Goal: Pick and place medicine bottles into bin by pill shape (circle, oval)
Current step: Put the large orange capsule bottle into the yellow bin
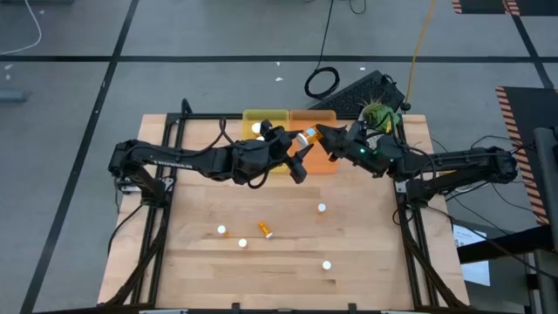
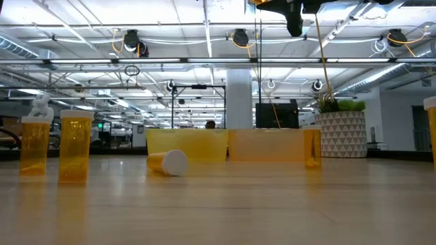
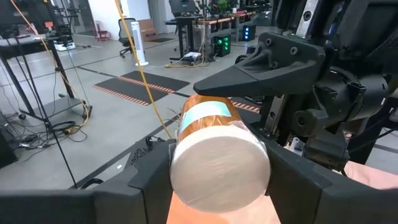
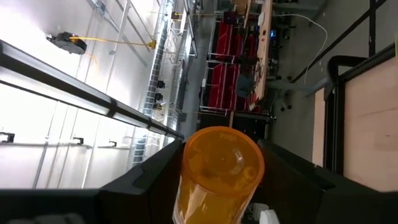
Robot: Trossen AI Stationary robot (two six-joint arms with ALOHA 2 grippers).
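Small translucent orange pill bottle [image 1: 308, 137], light and slick, grasped by both left tool [image 1: 297, 150] and right tool [image 1: 319, 133]; grips at opposite ends.

My two arms, the left arm [image 1: 174, 161] and the right arm [image 1: 453, 164], are matte black, jointed, with faint white lettering along the left link. A small green light glows on the right wrist [image 1: 363, 150]. My fingers [image 3: 261, 65] are dark, angular, wedge-shaped plastic.
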